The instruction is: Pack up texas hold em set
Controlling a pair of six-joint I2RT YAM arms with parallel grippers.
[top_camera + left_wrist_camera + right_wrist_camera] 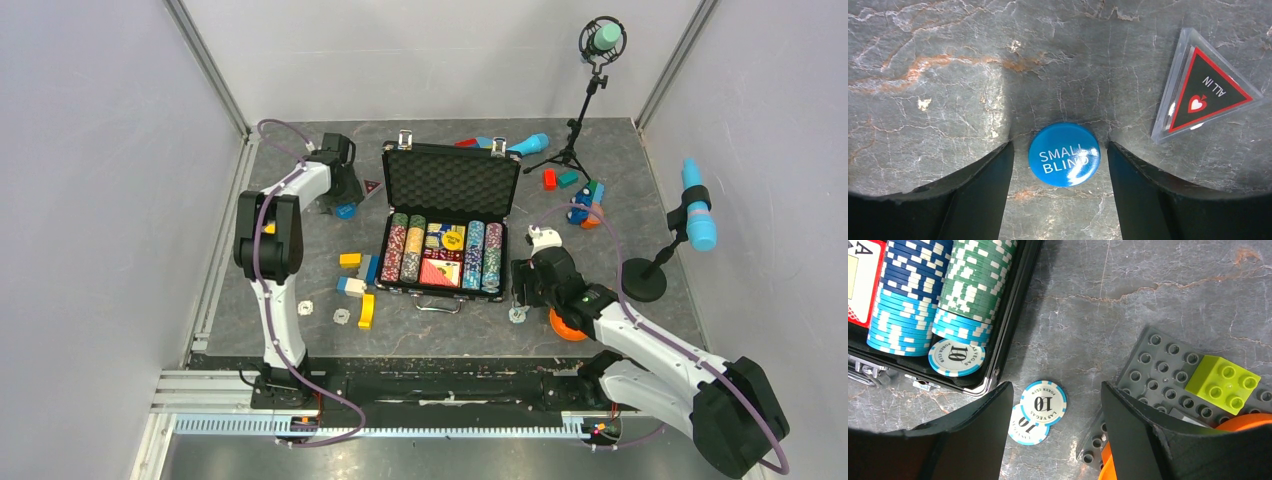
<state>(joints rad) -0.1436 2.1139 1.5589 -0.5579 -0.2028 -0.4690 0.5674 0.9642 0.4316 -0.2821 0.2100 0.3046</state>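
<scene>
The black briefcase (385, 232) lies open in the middle of the table, with its foam-lined lid (452, 182) up and rows of chips (408, 250) and card decks inside. My left gripper (345, 203) is open, its fingers either side of a blue "SMALL BLIND" button (1064, 154) on the table. A clear triangular "ALL IN" marker (1205, 92) lies just to the right of it. My right gripper (1055, 387) is open over two loose "10" chips (1043, 402) lying overlapped by the case's front right corner (998, 360).
A grey studded plate (1158, 375) with a lime brick (1223, 382) and an orange piece (1248, 422) sits right of the right gripper. Toy blocks (352, 262) and two loose chips (306, 307) lie left of the case. Microphones on stands (697, 215) are at the right and back.
</scene>
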